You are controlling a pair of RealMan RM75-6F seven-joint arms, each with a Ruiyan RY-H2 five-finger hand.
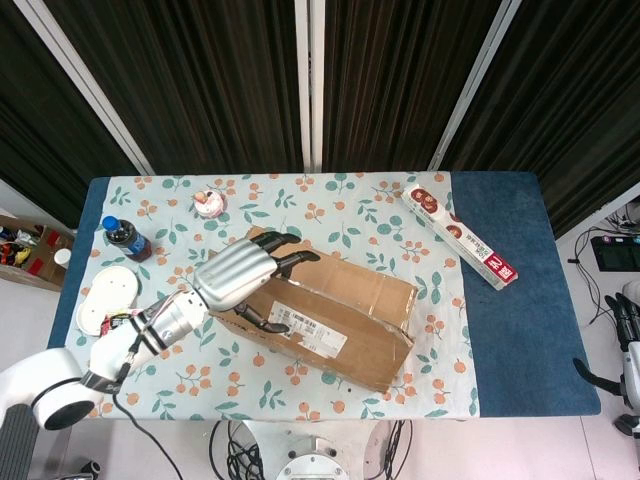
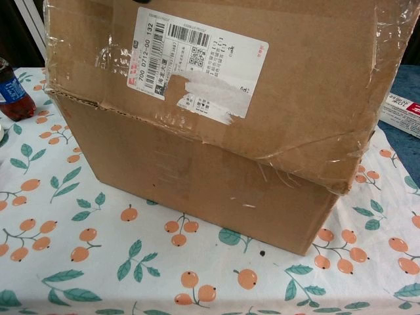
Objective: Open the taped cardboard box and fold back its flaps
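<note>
The cardboard box lies mid-table, wrapped in clear tape. Its top panel with the white shipping label is raised at the far edge and leans toward me, hinged along the near edge. My left hand grips that panel's far left edge, fingers over the edge and thumb on the label side. In the chest view the box fills the frame, the label faces the camera, and only a dark thumb tip shows at the top edge. My right hand hangs past the table's right edge, partly cropped, holding nothing.
A dark soda bottle stands at the table's left, also in the chest view as the bottle. White dishes lie near the left edge. A small pink-white cup sits at the back. A long red-white carton lies back right.
</note>
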